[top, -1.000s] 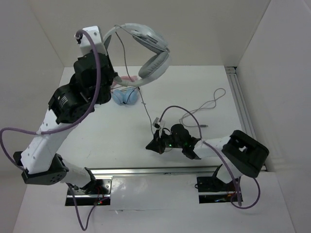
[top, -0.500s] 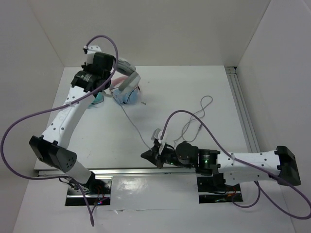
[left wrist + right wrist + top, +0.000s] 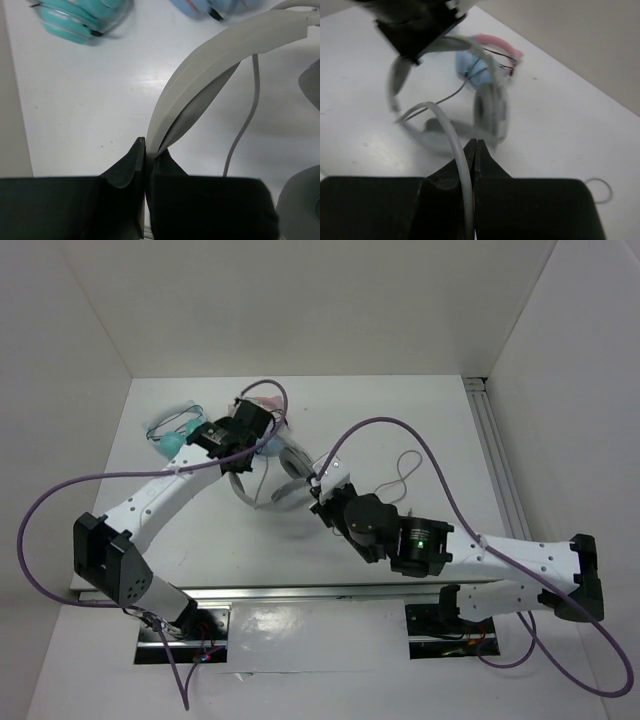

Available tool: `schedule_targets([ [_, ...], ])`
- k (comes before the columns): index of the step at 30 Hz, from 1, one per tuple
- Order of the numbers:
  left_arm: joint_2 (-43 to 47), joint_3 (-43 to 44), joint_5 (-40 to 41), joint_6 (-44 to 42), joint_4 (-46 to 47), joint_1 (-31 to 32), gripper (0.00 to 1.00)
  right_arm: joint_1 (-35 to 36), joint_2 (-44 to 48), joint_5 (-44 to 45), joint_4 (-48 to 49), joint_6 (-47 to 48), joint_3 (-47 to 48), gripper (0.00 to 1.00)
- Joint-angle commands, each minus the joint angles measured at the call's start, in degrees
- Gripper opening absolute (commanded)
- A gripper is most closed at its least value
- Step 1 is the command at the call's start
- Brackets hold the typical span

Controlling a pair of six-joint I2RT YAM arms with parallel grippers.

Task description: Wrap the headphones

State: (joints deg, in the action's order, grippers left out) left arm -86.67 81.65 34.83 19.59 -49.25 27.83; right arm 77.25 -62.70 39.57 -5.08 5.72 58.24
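Observation:
The white-and-grey headphones (image 3: 292, 462) hang above the table at the back middle, headband curving toward the near left. My left gripper (image 3: 241, 454) is shut on the headband (image 3: 225, 47), seen in the left wrist view (image 3: 150, 150). The thin grey cable (image 3: 245, 125) runs beside it. My right gripper (image 3: 318, 494) sits just right of the headphones and is shut on the cable (image 3: 451, 132), seen in the right wrist view (image 3: 476, 145). An ear cup (image 3: 490, 110) stands ahead of it. Slack cable loops (image 3: 405, 466) lie to the right.
A teal pair of headphones (image 3: 170, 436) lies at the back left, also in the left wrist view (image 3: 80, 17). The pink-and-blue pair (image 3: 266, 403) lies behind the left gripper, also in the right wrist view (image 3: 485, 60). A metal rail (image 3: 492, 435) runs along the table's right edge.
My left arm has brought the headphones down from high at the back toward the table. My right gripper has moved from the near edge up toward the headphones, carrying the cable.

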Motion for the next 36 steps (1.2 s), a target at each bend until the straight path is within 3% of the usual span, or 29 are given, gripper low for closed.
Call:
schedule_targets([
  [1,6.33,-1.83,-6.61,-1.93,1.97,5.89,0.0,-2.8,-1.81,10.69,-0.37,7.02,3.89,0.0],
  [9,15.03,-6.5,-4.07,-0.62,-4.44,17.68,0.0,-18.16,-1.2,4.39,1.83,7.47,4.43,0.0],
  [18,23.12,-4.05,-9.23,2.73,-13.31,33.06,0.0,-35.84,-4.18,-14.15,1.56,2.46,5.13,0.0],
  [21,27.42,-0.71,-16.17,2.11,-12.8,33.07,0.0,-38.58,-6.12,-19.61,2.62,1.14,4.6,0.03],
  [25,28.05,5.88,-14.36,2.72,-15.08,33.07,0.0,-39.63,-8.4,-28.21,2.62,1.14,4.6,0.06],
  [30,28.14,14.58,-12.15,4.05,-13.42,33.07,0.0,-40.95,-9.89,-55.18,16.66,-2.98,-4.79,0.26],
  [33,27.52,17.66,-10.05,7.03,-9.56,33.07,0.0,-40.95,-17.0,-64.51,25.18,-9.39,-6.29,0.26],
  [36,27.0,20.13,-5.31,10.9,-5.34,33.07,0.0,-40.43,-24.3,-67.42,35.2,-15.11,-9.09,0.26],
])
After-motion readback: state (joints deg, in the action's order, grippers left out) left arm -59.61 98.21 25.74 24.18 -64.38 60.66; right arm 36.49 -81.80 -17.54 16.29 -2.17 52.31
